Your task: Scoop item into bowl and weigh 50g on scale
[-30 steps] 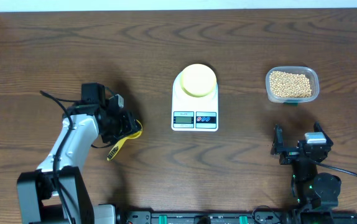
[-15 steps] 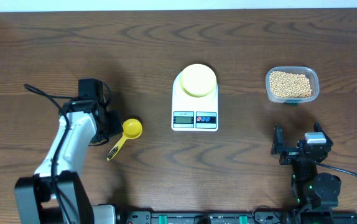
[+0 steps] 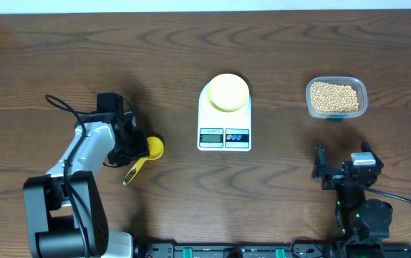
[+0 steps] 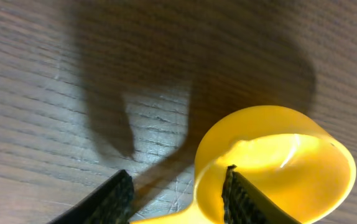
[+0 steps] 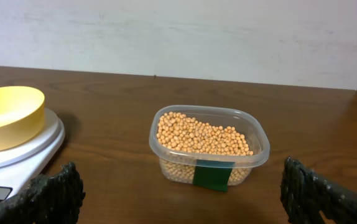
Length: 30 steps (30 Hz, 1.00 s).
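Note:
The bright-yellow scoop (image 3: 155, 147) lies on the table left of the scale, its handle running down-left. My left gripper (image 3: 135, 147) is low over the scoop's neck. In the left wrist view the gripper (image 4: 177, 180) stands open, one finger (image 4: 107, 202) over bare wood and the other against the scoop's cup (image 4: 284, 162). The pale-yellow bowl (image 3: 228, 92) sits empty on the white scale (image 3: 224, 136). Tan beans (image 3: 334, 97) fill a clear tub at the right. My right gripper (image 3: 344, 170) rests open near the front edge, facing the beans (image 5: 203, 135), bowl (image 5: 7, 115) and scale (image 5: 38, 146).
The clear tub (image 5: 209, 163) carries a green label on its near side and stands about a hand's width right of the scale. A black cable (image 3: 66, 107) loops off the left arm. A pale wall backs the table's far edge.
The left gripper drew back left, uncovering the scoop's cup, then came back right and down over the scoop's neck. The scoop and the right arm have not moved.

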Available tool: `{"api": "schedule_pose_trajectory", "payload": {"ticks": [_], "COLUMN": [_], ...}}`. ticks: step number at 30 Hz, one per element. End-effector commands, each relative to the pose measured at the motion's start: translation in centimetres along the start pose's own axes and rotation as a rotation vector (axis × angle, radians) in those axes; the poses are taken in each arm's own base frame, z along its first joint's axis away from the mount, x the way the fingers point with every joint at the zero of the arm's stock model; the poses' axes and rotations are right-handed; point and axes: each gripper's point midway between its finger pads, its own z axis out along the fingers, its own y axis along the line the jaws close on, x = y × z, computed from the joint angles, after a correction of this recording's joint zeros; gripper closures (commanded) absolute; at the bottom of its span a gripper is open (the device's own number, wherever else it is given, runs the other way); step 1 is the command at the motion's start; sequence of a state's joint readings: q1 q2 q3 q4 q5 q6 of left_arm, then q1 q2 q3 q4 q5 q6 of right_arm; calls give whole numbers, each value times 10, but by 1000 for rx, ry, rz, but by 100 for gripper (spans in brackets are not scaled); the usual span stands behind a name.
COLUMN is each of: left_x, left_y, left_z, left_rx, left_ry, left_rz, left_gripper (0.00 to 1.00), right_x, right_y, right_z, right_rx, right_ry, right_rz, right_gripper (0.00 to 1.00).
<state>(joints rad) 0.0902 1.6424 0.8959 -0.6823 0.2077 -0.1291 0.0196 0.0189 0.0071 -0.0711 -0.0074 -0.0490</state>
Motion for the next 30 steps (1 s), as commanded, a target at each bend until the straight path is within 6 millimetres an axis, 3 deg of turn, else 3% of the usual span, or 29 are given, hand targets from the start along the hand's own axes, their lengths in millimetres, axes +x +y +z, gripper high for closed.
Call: {"api": "schedule_pose_trajectory", "payload": {"ticks": [1, 15, 24, 30], "left_x": [5, -12, -30, -47], "left_y": [0, -4, -7, -11], "left_z": [5, 5, 3, 0], "left_rx": [13, 28, 56, 101], "left_ry": [23, -43, -112, -172], "left_rz": [6, -115, -252, -464], "left_gripper": [66, 92, 93, 93], "right_x": [2, 2, 2, 2], "right_y": [-1, -1, -1, -1], "right_z": [0, 0, 0, 0], "right_rx": [6, 6, 6, 6], "right_ry": [8, 8, 8, 8], "right_rz": [-12, -11, -11, -11], "right_gripper": [1, 1, 1, 1]}}
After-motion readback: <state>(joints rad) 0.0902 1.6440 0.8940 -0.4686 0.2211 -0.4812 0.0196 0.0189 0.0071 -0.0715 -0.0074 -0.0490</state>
